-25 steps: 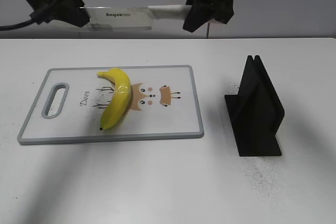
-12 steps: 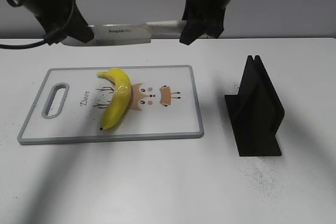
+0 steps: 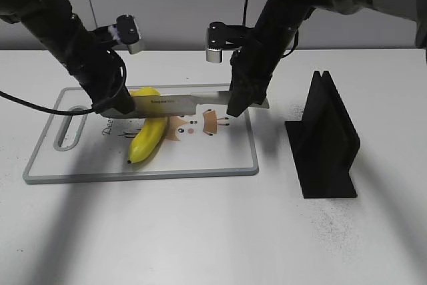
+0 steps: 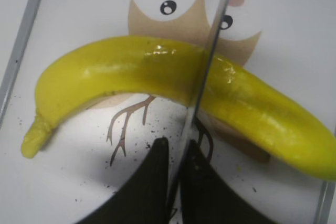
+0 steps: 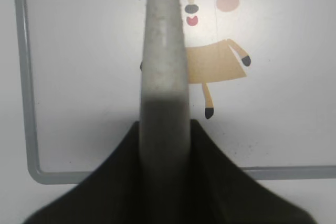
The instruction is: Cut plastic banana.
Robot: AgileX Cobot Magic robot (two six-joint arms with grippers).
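The yellow plastic banana (image 3: 148, 139) lies on the white cutting board (image 3: 200, 158) with a grey rim and a deer drawing. A knife (image 3: 175, 103) with a silver blade and pale handle lies level across the banana's upper middle. My left gripper (image 3: 115, 106) is shut on the blade's tip end. My right gripper (image 3: 239, 103) is shut on the knife handle (image 5: 164, 51). In the left wrist view the blade edge (image 4: 206, 66) presses into the banana (image 4: 121, 72) near its middle, between my left fingers (image 4: 176, 148). The right wrist view shows my fingers (image 5: 164, 129) clamping the handle above the board.
A black upright stand (image 3: 325, 139) sits on the white table to the right of the board. The board's handle slot (image 3: 69, 125) is at its left end. Dark specks lie on the table near the stand.
Both arms have come down together with the knife, from high above the table's far edge to the banana. The blade now rests across the banana.
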